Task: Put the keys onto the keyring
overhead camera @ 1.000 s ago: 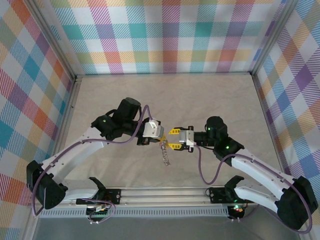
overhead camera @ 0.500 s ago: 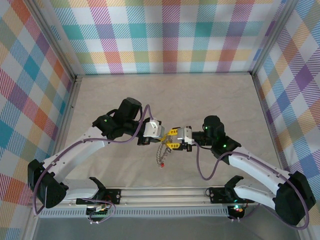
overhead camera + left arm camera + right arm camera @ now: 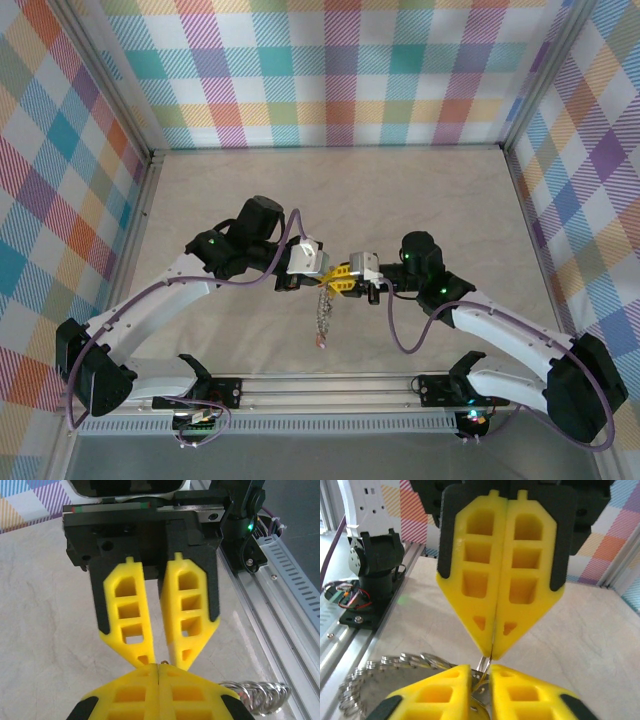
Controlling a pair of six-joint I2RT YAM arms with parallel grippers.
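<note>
keyring [image 3: 323,315] pinched, dangling
left gripper [image 3: 492,647] clamps it; right gripper [image 3: 162,656] nearly closed, hold unclear; i fear a tug slips it.

The left arm [image 3: 150,305] and the right arm [image 3: 505,335] are alike: long links in glossy white shells, joints in rounded black housings, black brackets at the bases. A green light [image 3: 210,241] glows on the left arm's black joint, a second green light [image 3: 444,292] on the right's. A purple cable [image 3: 235,285] loops along the left arm, another purple cable [image 3: 392,325] along the right. The right arm's fingers [image 3: 125,610] are bright yellow, pointed, pierced by rectangular windows and backed with black plates on a black screwed block; the left arm's fingers [image 3: 477,580] match.
</note>
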